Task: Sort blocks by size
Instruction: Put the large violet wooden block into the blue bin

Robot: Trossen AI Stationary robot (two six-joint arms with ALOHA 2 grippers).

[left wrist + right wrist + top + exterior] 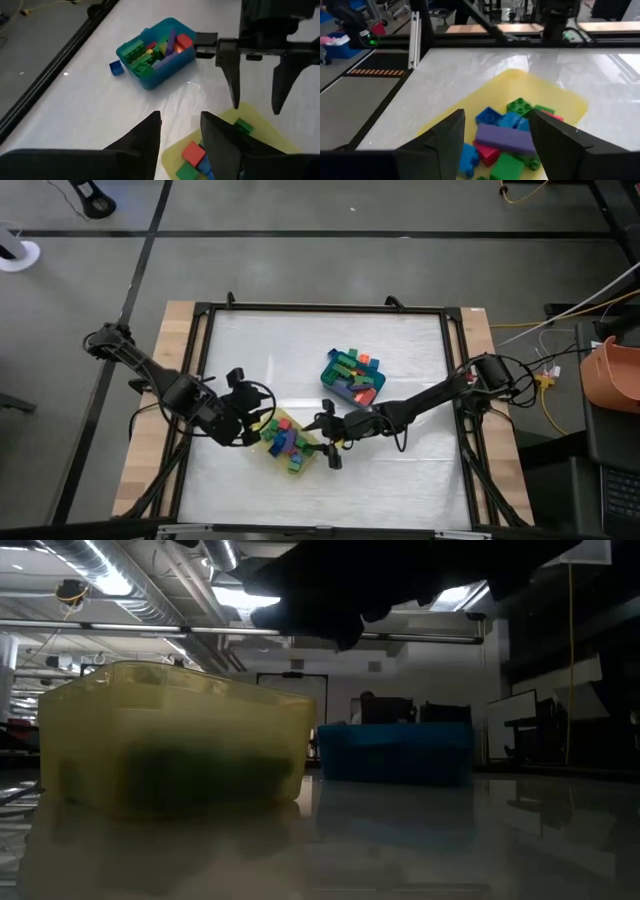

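A flat yellow tray (285, 442) near the table's front holds several blocks, among them a purple bar (505, 139), blue cubes and green and red ones. A teal-blue tray (352, 377) farther back holds several more blocks (157, 47). One blue cube (116, 67) lies loose on the table beside it. My left gripper (262, 423) is open and empty at the yellow tray's left edge. My right gripper (322, 442) is open and empty at the tray's right edge, its fingers (235, 75) pointing mostly sideways just above the tray.
A black frame (200, 380) borders the white table top. Both trays stand close together in the middle. In the low view the yellow tray (170, 740) stands nearer than the blue tray (395, 752). Bare table lies to the far left and near right.
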